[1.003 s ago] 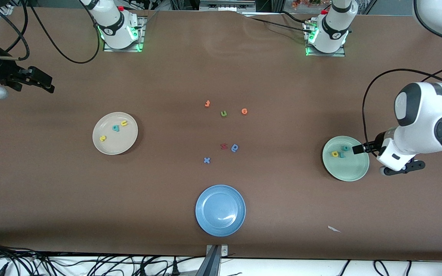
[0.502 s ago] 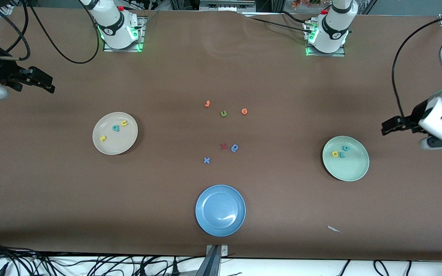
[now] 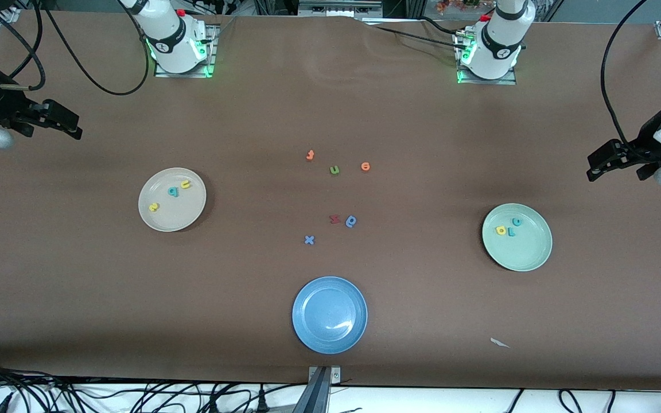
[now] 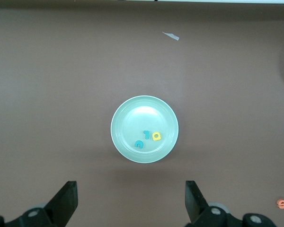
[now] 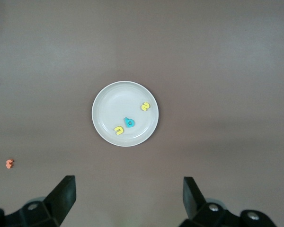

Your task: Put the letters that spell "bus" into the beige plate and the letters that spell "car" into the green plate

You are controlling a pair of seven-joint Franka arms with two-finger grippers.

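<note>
Hovering high at its end of the table, the left gripper (image 4: 130,203) has its fingers spread wide and empty; the green plate (image 3: 528,255) lies below, holding the teal "c" (image 3: 517,221), teal "r" (image 3: 511,232) and yellow "a" (image 3: 501,230). Right gripper (image 5: 128,201), equally wide and empty, hangs above the beige plate (image 3: 184,215) carrying the teal "b" (image 3: 173,191), yellow "u" (image 3: 185,184) and yellow "s" (image 3: 153,207).
</note>
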